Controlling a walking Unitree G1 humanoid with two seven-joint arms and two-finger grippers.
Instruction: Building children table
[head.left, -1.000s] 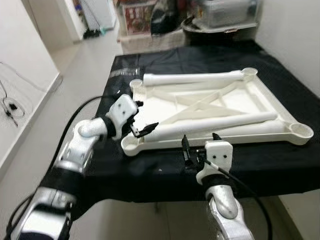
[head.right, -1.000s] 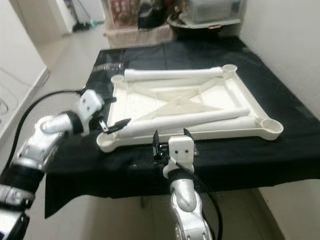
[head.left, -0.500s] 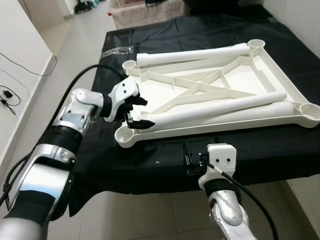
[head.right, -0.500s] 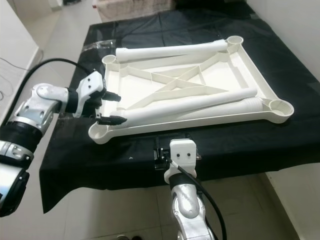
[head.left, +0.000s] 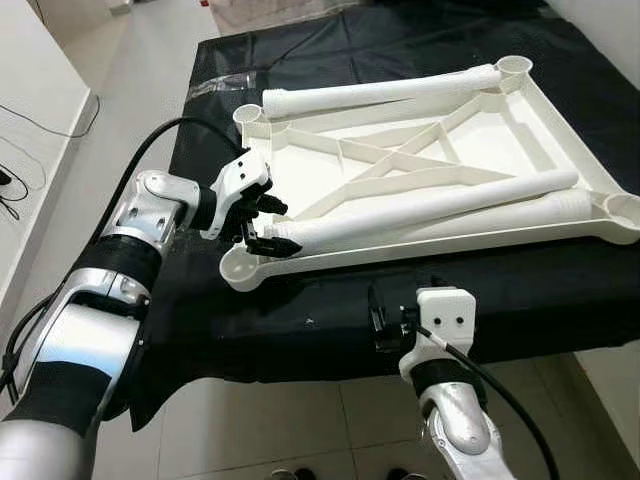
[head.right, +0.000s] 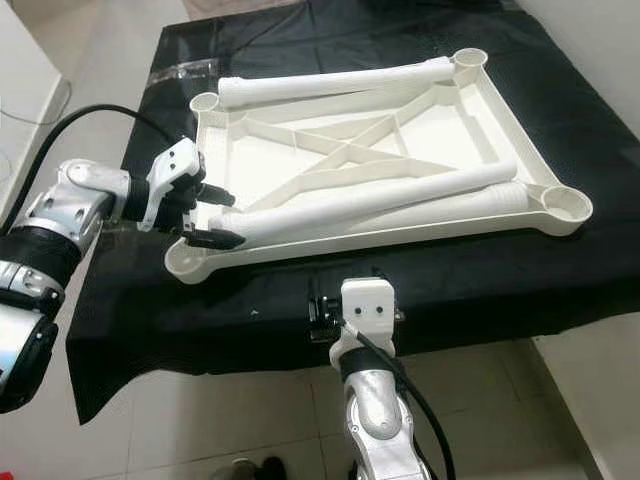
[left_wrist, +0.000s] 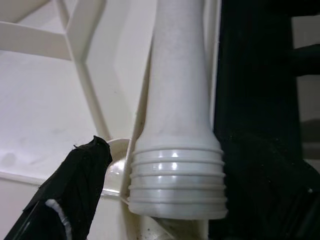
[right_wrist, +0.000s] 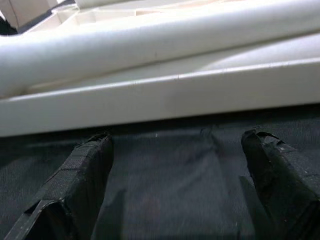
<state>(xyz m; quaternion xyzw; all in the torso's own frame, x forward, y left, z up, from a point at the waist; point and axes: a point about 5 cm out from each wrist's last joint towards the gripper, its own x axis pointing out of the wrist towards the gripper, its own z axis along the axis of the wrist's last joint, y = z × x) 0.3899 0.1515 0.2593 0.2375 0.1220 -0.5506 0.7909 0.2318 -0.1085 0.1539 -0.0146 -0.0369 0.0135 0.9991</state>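
The left claw (head.left: 262, 227) was seen spread around the threaded end of a long white plastic table leg (head.left: 430, 205), one finger (left_wrist: 70, 192) beside the ribbed thread, without clear contact. That leg was laid along the near side of a white plastic tabletop (head.left: 520, 125), turned upside down on a desk draped in black cloth (head.left: 330, 310). A second white leg (head.left: 380, 90) was laid along the far rim. The right claw (head.right: 345, 300) was held wide apart over the cloth, just short of the tabletop's near edge. No writing could be read.
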